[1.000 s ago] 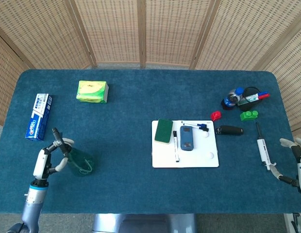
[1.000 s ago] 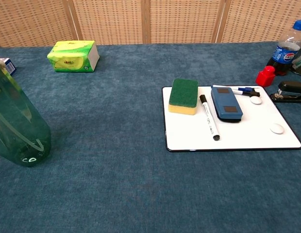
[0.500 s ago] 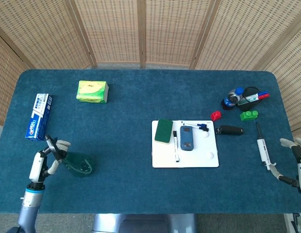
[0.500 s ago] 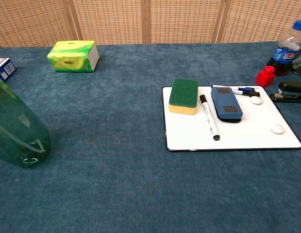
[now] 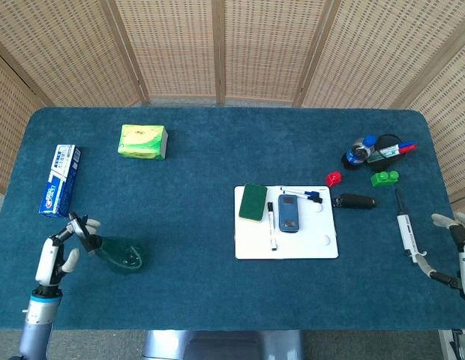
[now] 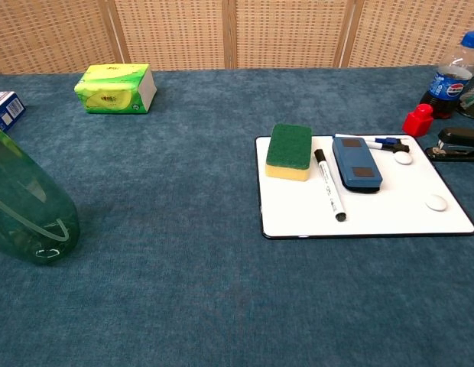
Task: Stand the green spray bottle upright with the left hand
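Observation:
The green translucent spray bottle (image 5: 120, 253) stands upright on the blue tablecloth at the front left, its dark nozzle leaning toward the left edge in the head view. In the chest view its body (image 6: 27, 206) fills the left edge and its top is cut off. My left hand (image 5: 54, 256) hangs just left of the bottle with fingers spread, holding nothing; the chest view does not show it. My right hand (image 5: 459, 234) sits at the far right edge, fingers extended and empty, mostly cut off by the frame.
A toothpaste box (image 5: 59, 179) lies behind the left hand and a green tissue pack (image 5: 143, 141) further back. A whiteboard (image 5: 286, 244) carries a sponge, marker and eraser. A white tool (image 5: 406, 231) lies by the right hand; small items cluster at the back right.
My left hand has let go of the bottle and drawn back to the left. The bottle stays standing, and the right hand has not moved.

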Action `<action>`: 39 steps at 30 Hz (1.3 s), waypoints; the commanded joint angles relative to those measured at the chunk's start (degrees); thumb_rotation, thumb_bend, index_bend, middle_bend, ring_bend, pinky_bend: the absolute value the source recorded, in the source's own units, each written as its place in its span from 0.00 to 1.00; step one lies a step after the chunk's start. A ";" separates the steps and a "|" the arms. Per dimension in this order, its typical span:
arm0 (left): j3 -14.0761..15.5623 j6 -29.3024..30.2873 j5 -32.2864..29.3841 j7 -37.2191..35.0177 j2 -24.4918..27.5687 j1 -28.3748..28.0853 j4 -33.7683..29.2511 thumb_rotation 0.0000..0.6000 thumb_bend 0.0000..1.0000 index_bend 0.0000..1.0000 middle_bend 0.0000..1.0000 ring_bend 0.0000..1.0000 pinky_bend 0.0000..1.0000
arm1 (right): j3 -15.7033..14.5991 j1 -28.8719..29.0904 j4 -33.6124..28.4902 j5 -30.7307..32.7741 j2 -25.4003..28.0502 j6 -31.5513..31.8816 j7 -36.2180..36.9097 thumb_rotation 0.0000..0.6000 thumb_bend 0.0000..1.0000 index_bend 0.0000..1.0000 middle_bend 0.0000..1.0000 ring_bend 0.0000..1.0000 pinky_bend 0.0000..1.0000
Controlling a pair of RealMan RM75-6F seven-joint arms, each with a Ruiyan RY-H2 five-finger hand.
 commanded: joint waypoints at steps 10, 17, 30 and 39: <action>2.88 -0.24 1.26 7.74 12.68 2.58 -8.74 0.25 0.32 0.43 0.41 0.35 0.48 | 0.21 1.00 -0.75 0.84 0.50 -1.85 -1.07 1.00 0.28 0.22 0.32 0.13 0.16; 4.44 -1.30 1.08 17.62 23.54 4.27 -16.47 0.23 0.32 0.42 0.41 0.35 0.48 | 0.53 2.58 -2.52 3.23 1.78 -5.26 -3.78 1.00 0.28 0.22 0.32 0.13 0.16; 6.59 -6.47 -3.54 36.11 42.63 7.31 -30.69 0.23 0.32 0.40 0.38 0.33 0.45 | 0.89 5.31 -5.52 8.32 4.14 -9.74 -13.50 1.00 0.28 0.23 0.32 0.13 0.16; 6.00 -9.59 -9.78 46.76 48.67 9.10 -37.36 0.24 0.32 0.36 0.34 0.29 0.41 | 0.62 5.78 -5.96 10.32 4.77 -9.69 -18.51 1.00 0.28 0.24 0.32 0.13 0.16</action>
